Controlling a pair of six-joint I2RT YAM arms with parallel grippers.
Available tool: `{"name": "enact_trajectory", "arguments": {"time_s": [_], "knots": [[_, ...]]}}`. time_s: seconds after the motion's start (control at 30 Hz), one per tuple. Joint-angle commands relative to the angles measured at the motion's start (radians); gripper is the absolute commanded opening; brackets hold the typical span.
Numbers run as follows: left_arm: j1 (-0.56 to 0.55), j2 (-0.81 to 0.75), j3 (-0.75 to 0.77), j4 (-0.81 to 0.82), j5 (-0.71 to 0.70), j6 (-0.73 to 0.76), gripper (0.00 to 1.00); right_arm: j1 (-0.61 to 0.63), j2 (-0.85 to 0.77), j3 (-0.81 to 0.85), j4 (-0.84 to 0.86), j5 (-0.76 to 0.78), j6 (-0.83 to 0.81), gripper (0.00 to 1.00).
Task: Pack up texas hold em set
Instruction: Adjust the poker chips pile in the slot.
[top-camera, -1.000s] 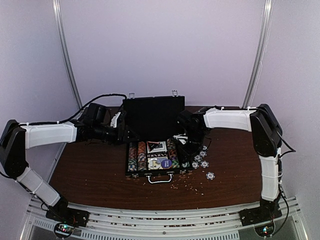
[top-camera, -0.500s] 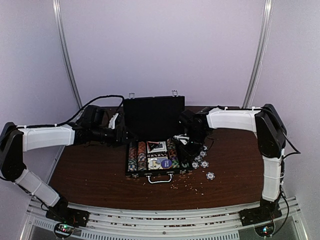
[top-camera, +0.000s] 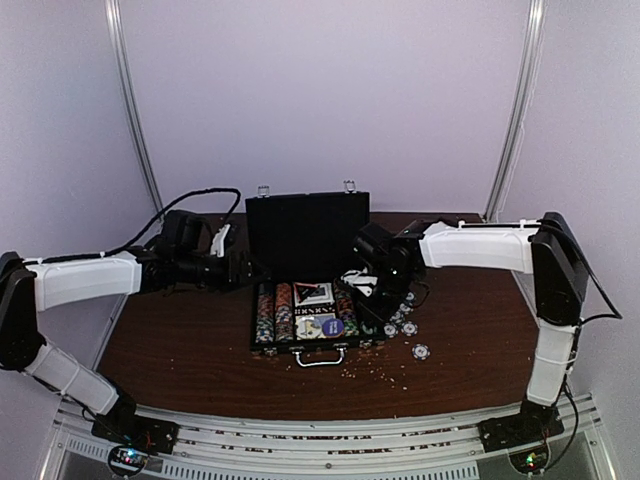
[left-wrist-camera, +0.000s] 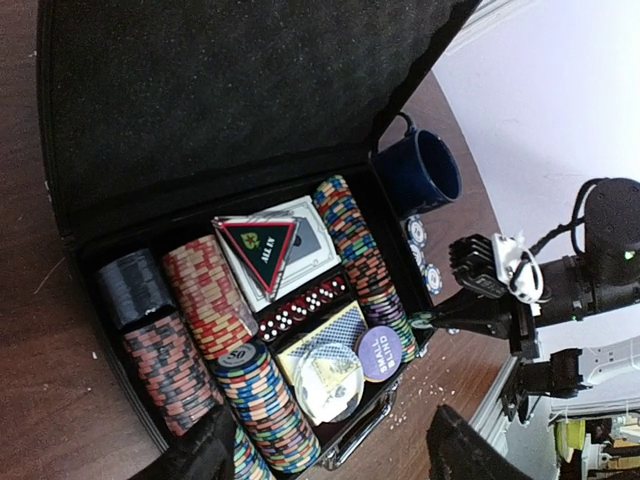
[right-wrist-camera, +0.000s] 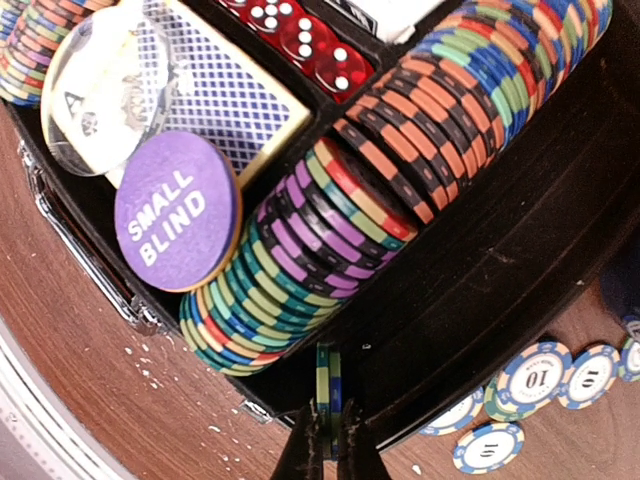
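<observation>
The black case (top-camera: 262, 345) lies open mid-table with its lid (top-camera: 307, 232) upright. Rows of striped chips (left-wrist-camera: 205, 300), card decks (left-wrist-camera: 300, 245), red dice (left-wrist-camera: 300, 310) and a purple "SMALL BLIND" disc (right-wrist-camera: 178, 212) fill the tray. My right gripper (right-wrist-camera: 327, 445) is shut on two green-edged chips (right-wrist-camera: 330, 385), held on edge over the case's empty right slot beside the right-hand chip row (right-wrist-camera: 330, 230). In the top view that gripper (top-camera: 372, 292) sits at the case's right side. My left gripper (left-wrist-camera: 335, 455) is open over the case's front left with nothing between its fingers.
Loose white-and-blue chips (right-wrist-camera: 535, 378) lie on the table right of the case, with another (top-camera: 421, 351) nearer the front. A dark blue cup (left-wrist-camera: 420, 170) stands behind the case's right corner. Pale crumbs (top-camera: 375, 370) are scattered by the handle (top-camera: 320, 358).
My right gripper's jaws have closed on the chips, and that arm's elbow has swung out to the right. The left arm has drawn back a little to the left, still open.
</observation>
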Motion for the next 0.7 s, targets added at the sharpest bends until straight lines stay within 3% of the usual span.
{"name": "enact_trajectory", "arguments": {"time_s": [0.0, 0.37, 0.67], "knots": [[-0.003, -0.040, -0.013, -0.039, -0.081, 0.008, 0.68, 0.032, -0.082, -0.037, 0.047, 0.048, -0.046, 0.01], [0.036, -0.069, -0.050, -0.112, -0.178, -0.055, 0.69, 0.109, -0.092, -0.068, 0.003, 0.215, -0.181, 0.00], [0.071, 0.007, -0.076, -0.057, -0.106, -0.073, 0.75, 0.116, -0.088, -0.056, 0.017, 0.267, -0.162, 0.00]]}}
